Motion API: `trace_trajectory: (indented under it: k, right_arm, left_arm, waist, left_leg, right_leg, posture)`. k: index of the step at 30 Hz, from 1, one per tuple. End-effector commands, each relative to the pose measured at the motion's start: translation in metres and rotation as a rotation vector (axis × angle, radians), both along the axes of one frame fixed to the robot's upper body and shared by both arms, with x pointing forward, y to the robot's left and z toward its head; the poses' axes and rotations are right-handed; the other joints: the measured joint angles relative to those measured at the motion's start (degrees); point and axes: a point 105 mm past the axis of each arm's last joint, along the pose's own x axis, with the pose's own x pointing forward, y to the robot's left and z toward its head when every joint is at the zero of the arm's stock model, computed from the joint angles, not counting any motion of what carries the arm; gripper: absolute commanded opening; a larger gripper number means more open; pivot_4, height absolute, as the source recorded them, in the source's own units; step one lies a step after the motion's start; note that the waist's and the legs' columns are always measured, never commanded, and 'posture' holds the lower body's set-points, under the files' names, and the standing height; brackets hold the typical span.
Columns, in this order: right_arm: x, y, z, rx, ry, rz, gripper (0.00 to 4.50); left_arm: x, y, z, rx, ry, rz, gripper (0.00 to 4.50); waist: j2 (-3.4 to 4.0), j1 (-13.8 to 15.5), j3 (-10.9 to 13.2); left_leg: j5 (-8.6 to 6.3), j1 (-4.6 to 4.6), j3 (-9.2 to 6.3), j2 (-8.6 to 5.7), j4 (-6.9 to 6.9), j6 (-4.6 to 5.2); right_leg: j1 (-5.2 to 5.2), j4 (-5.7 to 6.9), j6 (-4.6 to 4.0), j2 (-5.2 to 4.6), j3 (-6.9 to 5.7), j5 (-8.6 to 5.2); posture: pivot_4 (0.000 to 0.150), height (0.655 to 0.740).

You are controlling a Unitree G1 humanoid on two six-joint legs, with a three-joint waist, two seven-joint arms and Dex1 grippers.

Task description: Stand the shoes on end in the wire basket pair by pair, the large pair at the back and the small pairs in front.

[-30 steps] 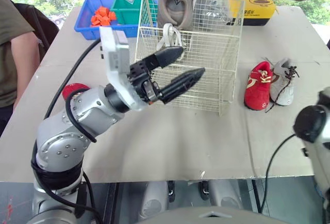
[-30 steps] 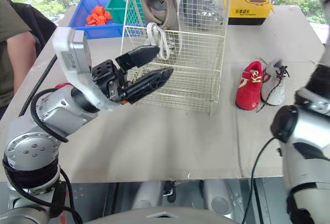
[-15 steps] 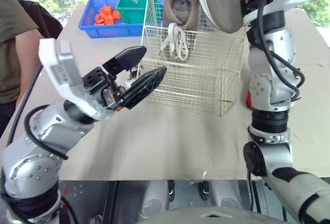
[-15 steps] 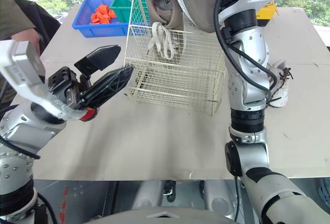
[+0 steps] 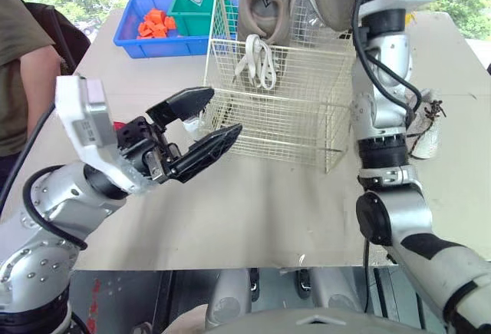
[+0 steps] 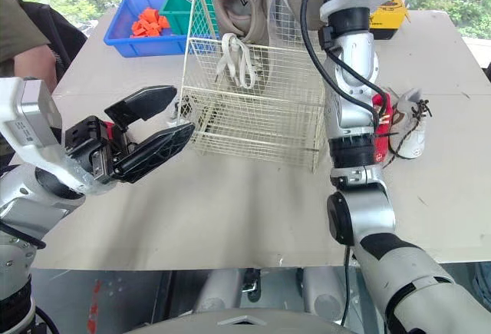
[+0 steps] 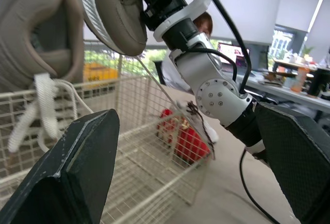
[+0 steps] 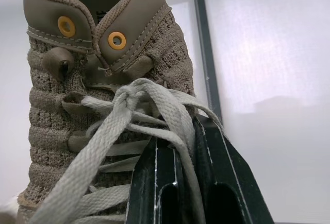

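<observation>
Wire basket point(image 5: 284, 104) stands on the bench point(image 5: 253, 203) in the head views. One taupe sneaker point(image 5: 263, 0) stands on end in its far corner on the left-arm side, with its laces point(image 5: 257, 61) draped over the rim. The second taupe sneaker point(image 5: 330, 0) hangs just above the basket at the end of the right arm. The left gripper point(image 5: 222, 113) hovers near the basket's front, jaws wide and empty. A small red shoe point(image 6: 382, 138) and a small grey shoe point(image 6: 406, 130) lie beside the basket on the right-arm side.

Left wrist view: spread fingers point(image 7: 77, 172) frame the basket, with the red shoe beyond it.

Right wrist view: the right gripper point(image 8: 190, 131) is pinched narrow on the second taupe sneaker's lacing.
</observation>
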Motion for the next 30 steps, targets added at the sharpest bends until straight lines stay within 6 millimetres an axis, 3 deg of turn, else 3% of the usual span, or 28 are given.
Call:
trace_trajectory:
  k: [1,8,12,16,19,20,21,28,29,30]
  right_arm:
    - [-0.007,0.008,0.015,-0.005,-0.092,-0.016,0.04]
    - [0.033,0.029,-0.051,-0.143,0.124,-0.027,0.04]
    - [0.038,0.025,-0.085,-0.235,0.182,-0.077,0.04]
    - [0.035,0.016,-0.105,-0.299,0.214,-0.126,0.04]
    - [0.033,0.01,-0.119,-0.31,0.26,-0.129,0.04]
    - [0.031,0.01,-0.123,-0.323,0.27,-0.127,0.68]
    - [0.03,0.01,-0.127,-0.336,0.287,-0.117,0.85]
    - [0.006,0.013,-0.141,-0.413,0.407,0.086,4.12]
    - [-0.001,0.014,-0.138,-0.43,0.407,0.115,4.4]
    - [-0.007,0.013,-0.135,-0.435,0.42,0.165,4.4]
  left_arm:
    - [-0.004,0.002,0.005,-0.013,-0.052,0.027,4.5]
    - [-0.01,0.01,-0.001,-0.021,-0.052,0.067,4.5]
    - [-0.01,0.014,-0.003,-0.019,-0.053,0.086,4.5]
    - [-0.008,0.013,-0.005,-0.015,-0.049,0.088,4.5]
    - [-0.006,0.011,-0.007,-0.012,-0.043,0.081,4.5]
    - [-0.006,0.011,-0.008,-0.011,-0.043,0.08,4.5]
    - [-0.005,0.011,-0.008,-0.011,-0.042,0.079,4.5]
    - [-0.003,0.012,-0.011,-0.007,-0.03,0.076,4.5]
    - [-0.003,0.012,-0.011,-0.008,-0.027,0.075,4.5]
    - [-0.002,0.011,-0.011,-0.01,-0.024,0.075,4.5]
  waist:
    - [0.0,-0.3,0.0]
    - [-0.04,-1.5,0.0]
    - [-0.58,-1.6,-0.5]
    - [-1.07,-1.4,-1.1]
    - [-1.15,-1.2,-1.3]
    - [-1.14,-1.2,-1.3]
    - [-1.16,-1.2,-1.3]
    - [-1.07,-1.0,-1.4]
    - [-1.02,-1.1,-1.4]
    - [-0.97,-1.1,-1.3]
  left_leg:
    - [0.0,0.0,0.0,0.0,0.0,0.0]
    - [0.0,0.07,0.03,0.03,-0.01,0.0]
    - [0.04,0.34,-0.14,0.11,0.0,-0.06]
    - [-0.25,1.31,-0.41,0.09,-0.09,-0.13]
    - [-0.25,1.29,-0.48,0.05,-0.07,-0.19]
    - [-0.23,1.3,-0.43,0.0,-0.07,-0.21]
    - [-0.23,1.3,-0.42,0.0,-0.07,-0.21]
    - [-0.17,1.28,-0.47,0.07,-0.25,-0.3]
    - [-0.17,1.28,-0.47,0.07,-0.25,-0.3]
    - [-0.18,1.25,-0.46,0.06,-0.26,-0.29]
  right_leg:
    - [0.0,0.0,0.0,0.0,0.01,0.0]
    - [0.02,0.03,-0.01,-0.09,0.07,0.01]
    - [0.34,0.03,-0.19,-0.06,0.1,0.02]
    - [1.35,-0.14,-0.51,-0.21,-0.09,-0.11]
    - [1.37,-0.15,-0.62,-0.41,-0.28,-0.05]
    - [1.37,-0.12,-0.66,-0.68,-0.46,-0.02]
    - [1.37,-0.12,-0.67,-0.78,-0.58,-0.01]
    - [1.33,-0.11,-0.68,-0.82,-0.78,-0.02]
    - [1.33,-0.13,-0.68,-0.82,-0.78,-0.02]
    - [1.32,-0.16,-0.68,-0.84,-0.77,-0.02]
  posture:
    - [0.15,0.74]
    - [0.15,0.74]
    - [0.15,0.74]
    - [0.15,0.74]
    - [0.15,0.74]
    - [0.15,0.74]
    - [0.15,0.74]
    - [0.15,0.74]
    - [0.15,0.74]
    - [0.15,0.74]
